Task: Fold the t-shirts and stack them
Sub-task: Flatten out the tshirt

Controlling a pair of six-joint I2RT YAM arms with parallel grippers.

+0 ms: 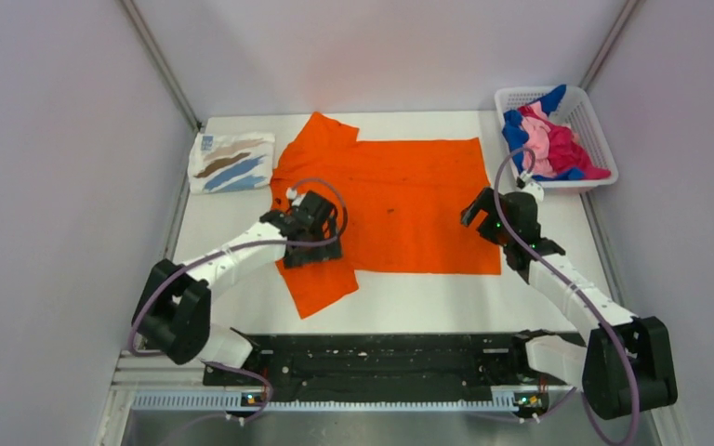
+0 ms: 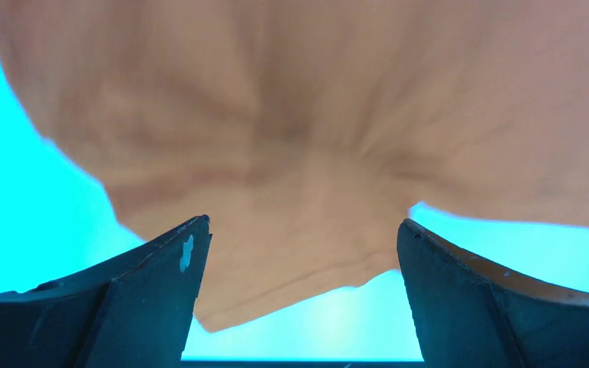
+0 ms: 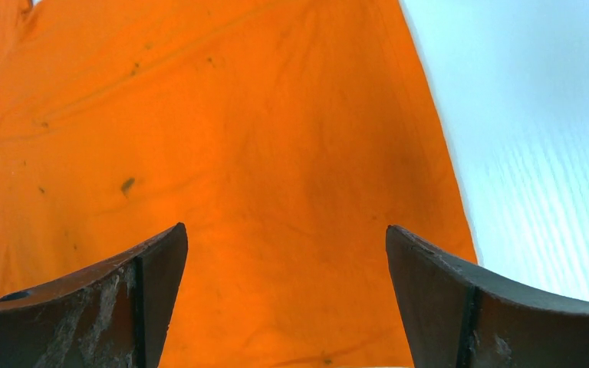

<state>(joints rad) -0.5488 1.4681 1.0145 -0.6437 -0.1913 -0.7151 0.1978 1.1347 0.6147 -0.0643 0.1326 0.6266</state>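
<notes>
The bright orange t-shirt (image 1: 409, 200) lies spread flat in the middle of the table, its sleeves at the left. My left gripper (image 1: 327, 223) hovers over the shirt's left part, open and empty; its wrist view shows a washed-out sleeve (image 2: 299, 153) below the jaws. My right gripper (image 1: 480, 212) is open and empty above the shirt's right hem (image 3: 276, 153). A folded white t-shirt with brown and blue streaks (image 1: 232, 162) lies at the far left. Blue, pink and magenta shirts (image 1: 548, 139) are heaped in the basket.
The white lattice basket (image 1: 598, 139) stands at the far right corner. Grey walls close in the table on both sides. A black rail (image 1: 381, 358) runs along the near edge between the arm bases.
</notes>
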